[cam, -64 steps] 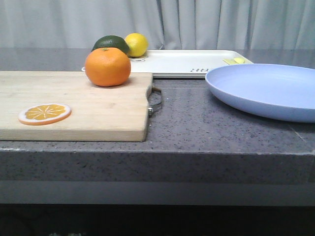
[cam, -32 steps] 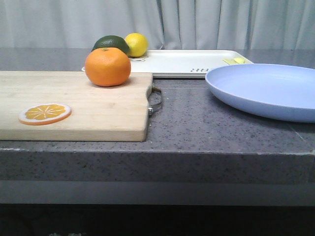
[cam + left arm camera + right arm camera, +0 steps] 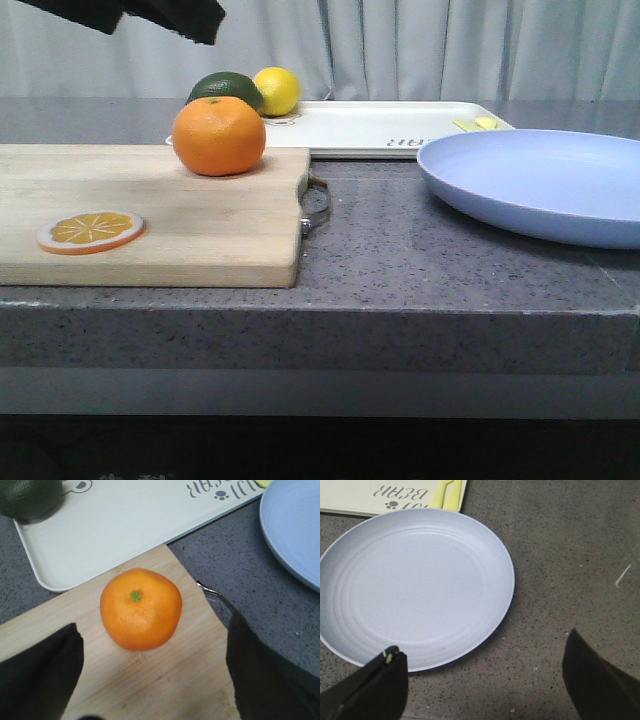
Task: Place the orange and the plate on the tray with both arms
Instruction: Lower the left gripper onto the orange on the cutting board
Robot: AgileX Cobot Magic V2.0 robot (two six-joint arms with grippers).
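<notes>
In the front view, the wooden cutting board lies on the speckled grey desk, and the orange sits on the board's far corner, with a flat orange slice on the board nearer the camera. Just behind the board the white tray rests on the desk, an avocado and a lemon at its end behind the orange. The plate lies on the desk off the board's handle side, in front of the tray. A dark part of the left arm hangs high above the board. In the left wrist view, the left gripper hovers over the board with its jaws spread wide, the orange between them but untouched. In the right wrist view, the right gripper has its jaws spread apart above the desk at the plate's near rim, touching nothing.
</notes>
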